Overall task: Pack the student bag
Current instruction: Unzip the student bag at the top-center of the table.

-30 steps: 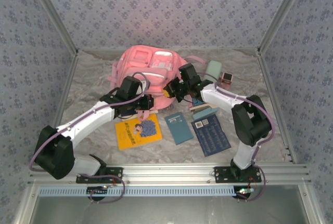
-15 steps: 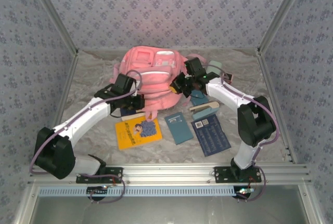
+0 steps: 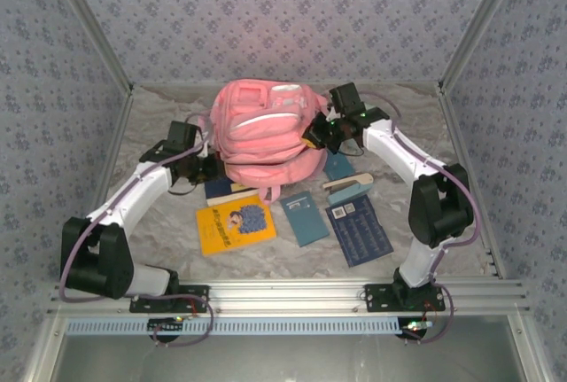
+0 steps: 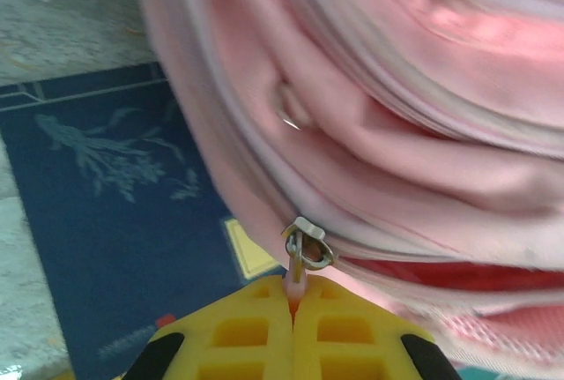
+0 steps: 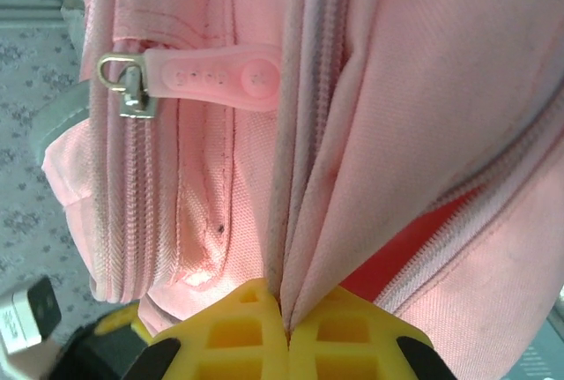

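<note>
on both sides of the student bag (image 3: pixel 266 129), our left gripper (image 4: pixel 293 305) pinches its zipper pull (image 4: pixel 304 248) and our right gripper (image 5: pixel 285 318) clamps its fabric.

Pink student bag (image 3: pixel 266 129) — dark book (image 3: pixel 221 191) perhaps partly beneath

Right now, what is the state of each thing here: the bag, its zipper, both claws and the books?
backpack: lying down, main zipper partly open, red inside showing
zipper pull: pinched by the left claw
left claw: shut on the zipper pull
right claw: shut on a fold of the backpack
yellow book: closed, flat
teal book: closed, flat
dark blue book: closed, flat
</note>
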You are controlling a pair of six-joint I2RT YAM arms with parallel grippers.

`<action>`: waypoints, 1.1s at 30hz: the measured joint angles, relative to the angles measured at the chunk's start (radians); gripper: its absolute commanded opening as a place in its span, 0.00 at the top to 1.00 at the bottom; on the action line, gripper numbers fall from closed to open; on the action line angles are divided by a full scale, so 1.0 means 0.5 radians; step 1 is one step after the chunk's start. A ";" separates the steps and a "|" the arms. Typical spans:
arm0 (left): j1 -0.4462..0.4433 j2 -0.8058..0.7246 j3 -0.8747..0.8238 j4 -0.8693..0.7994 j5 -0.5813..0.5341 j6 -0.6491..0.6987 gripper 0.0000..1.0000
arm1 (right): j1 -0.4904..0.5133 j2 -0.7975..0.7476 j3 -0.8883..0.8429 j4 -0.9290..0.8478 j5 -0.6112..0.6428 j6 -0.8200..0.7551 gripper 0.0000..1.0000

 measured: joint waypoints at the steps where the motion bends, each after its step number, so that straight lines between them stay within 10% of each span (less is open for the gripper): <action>1: 0.034 0.018 0.000 0.015 0.027 -0.008 1.00 | 0.001 0.015 0.041 -0.040 0.002 -0.052 1.00; 16: -0.372 -0.281 -0.175 0.123 -0.128 -0.060 1.00 | -0.062 0.375 0.613 -0.307 0.062 -0.395 0.73; 23: -0.596 -0.191 -0.216 0.343 -0.195 -0.184 1.00 | -0.087 0.538 0.920 -0.388 0.111 -0.416 0.43; 33: -0.610 0.153 -0.122 0.534 -0.217 -0.307 1.00 | -0.091 0.166 0.581 -0.621 0.410 -0.422 0.52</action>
